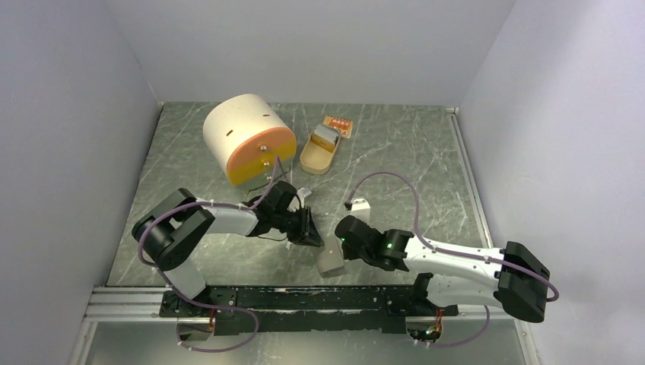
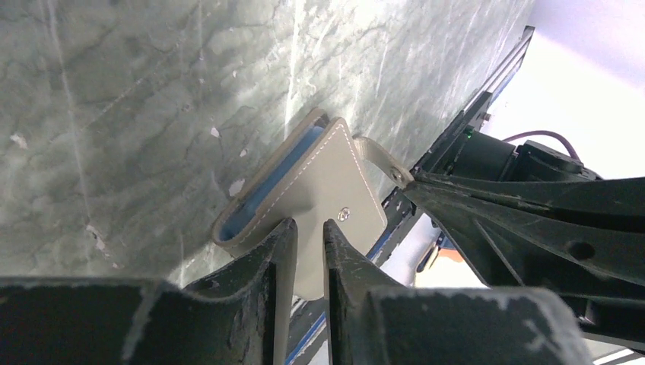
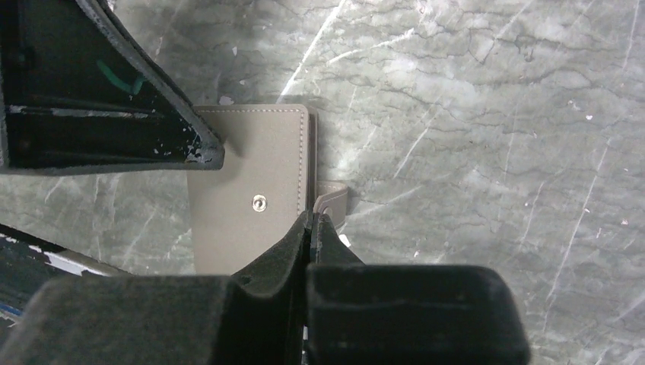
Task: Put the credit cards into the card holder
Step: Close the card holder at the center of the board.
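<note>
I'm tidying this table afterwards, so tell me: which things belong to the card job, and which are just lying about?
Job: taupe card holder; blue card tucked inside it; orange card at the back.
Lying about: cream-and-orange drum; tan oval tin.

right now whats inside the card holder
A blue card shows along the open edge of the card holder, tucked between its flaps. The top flap covers the rest, so whether a second card is in there cannot be seen.
</note>
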Controlling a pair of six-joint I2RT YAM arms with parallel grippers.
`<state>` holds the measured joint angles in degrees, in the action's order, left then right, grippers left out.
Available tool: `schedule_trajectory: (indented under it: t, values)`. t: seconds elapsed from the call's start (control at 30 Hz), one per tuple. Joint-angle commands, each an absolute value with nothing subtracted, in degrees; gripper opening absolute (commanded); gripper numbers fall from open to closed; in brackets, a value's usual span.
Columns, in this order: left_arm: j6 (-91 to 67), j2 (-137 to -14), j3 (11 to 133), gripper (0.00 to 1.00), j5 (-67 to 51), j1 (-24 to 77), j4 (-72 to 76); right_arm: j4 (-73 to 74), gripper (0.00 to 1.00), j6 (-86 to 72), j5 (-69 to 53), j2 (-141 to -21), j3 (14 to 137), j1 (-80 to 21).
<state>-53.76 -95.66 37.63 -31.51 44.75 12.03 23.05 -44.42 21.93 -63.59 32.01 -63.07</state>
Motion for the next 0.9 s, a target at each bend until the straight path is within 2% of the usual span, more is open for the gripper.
schedule_trajectory:
  t: [0.0, 0.3, 0.87]
  values:
    - [-52.28, -98.26, 38.96, 0.26, -31.25, 45.28, 11.34, 21.69, 0.00, -44.74, 22.13, -61.01, 30.38, -62.94]
    - [-52.85, -100.66, 38.18, 0.24, -31.94, 45.27, 13.46, 14.79, 0.00, -43.07, 15.93, -61.57, 29.18, -62.93]
    - [-53.17, -101.14, 37.56, 0.23, -32.99, 45.28, 14.89, 13.68, 0.00, -43.07, 13.92, -67.57, 30.34, -63.07]
